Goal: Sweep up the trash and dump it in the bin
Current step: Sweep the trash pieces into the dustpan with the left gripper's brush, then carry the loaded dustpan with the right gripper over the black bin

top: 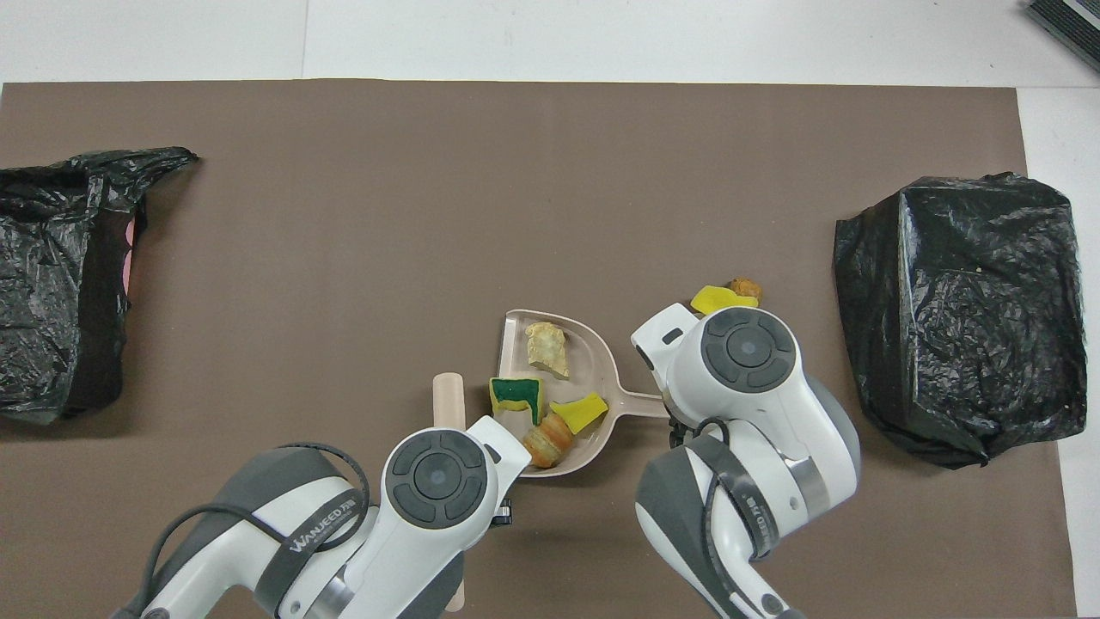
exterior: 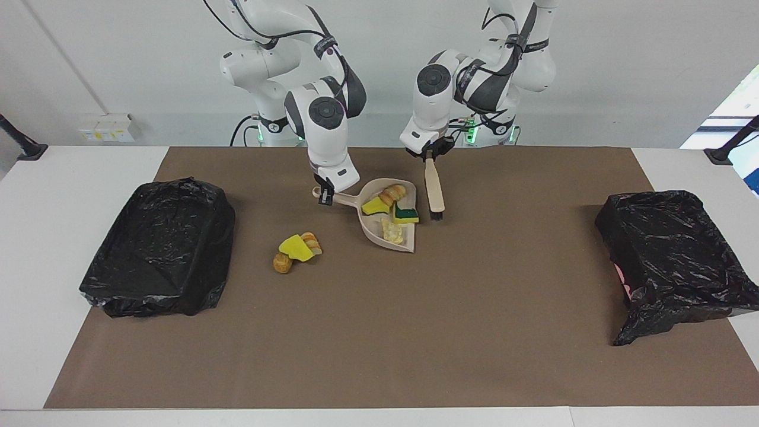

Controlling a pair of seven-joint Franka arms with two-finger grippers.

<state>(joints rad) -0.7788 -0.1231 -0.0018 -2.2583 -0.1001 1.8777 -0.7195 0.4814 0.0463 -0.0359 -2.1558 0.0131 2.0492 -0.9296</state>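
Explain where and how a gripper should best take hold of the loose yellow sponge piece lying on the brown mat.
Probably from straight above, jaws across the length of the yellow sponge piece. It lies flat, with tan lumps touching it on both long sides, so its free ends look likeliest to give clear finger room.

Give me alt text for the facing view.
The right gripper holds a beige dustpan with four scraps; the left gripper holds a brush beside it. Three scraps remain on the mat.
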